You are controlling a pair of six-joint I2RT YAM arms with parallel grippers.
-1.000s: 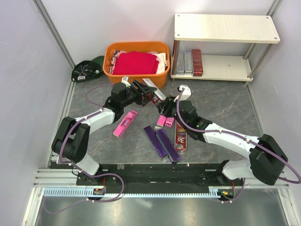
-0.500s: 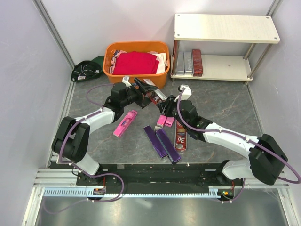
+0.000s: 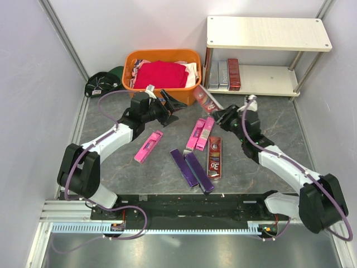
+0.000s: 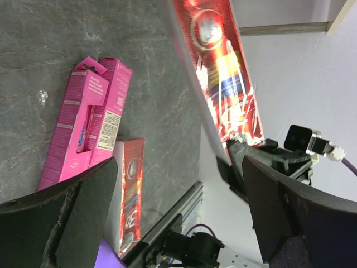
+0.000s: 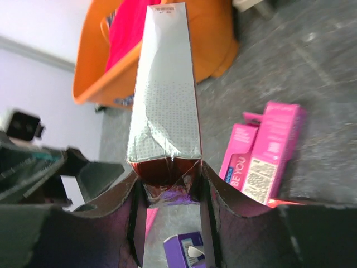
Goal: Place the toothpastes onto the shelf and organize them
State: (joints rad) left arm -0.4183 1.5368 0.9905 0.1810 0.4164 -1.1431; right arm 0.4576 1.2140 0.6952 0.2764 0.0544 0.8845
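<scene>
Clearly the right gripper (image 5: 167, 174) is pinched tight on one end of a dark red toothpaste box (image 5: 164, 100), which juts out past its fingertips. The left gripper (image 4: 179, 162) gapes wide and empty, with that box just ahead of its jaws.

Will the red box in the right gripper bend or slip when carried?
Probably stiff: the red box juts out straight though the right gripper pinches only one end. Its shiny surface may slip. Long and end-held, it could tilt.

One toothpaste box (image 3: 205, 103) is shiny dark red with white, yellow and blue print. Two pink boxes (image 3: 197, 134) show white panels; the basket (image 3: 162, 52) is orange
</scene>
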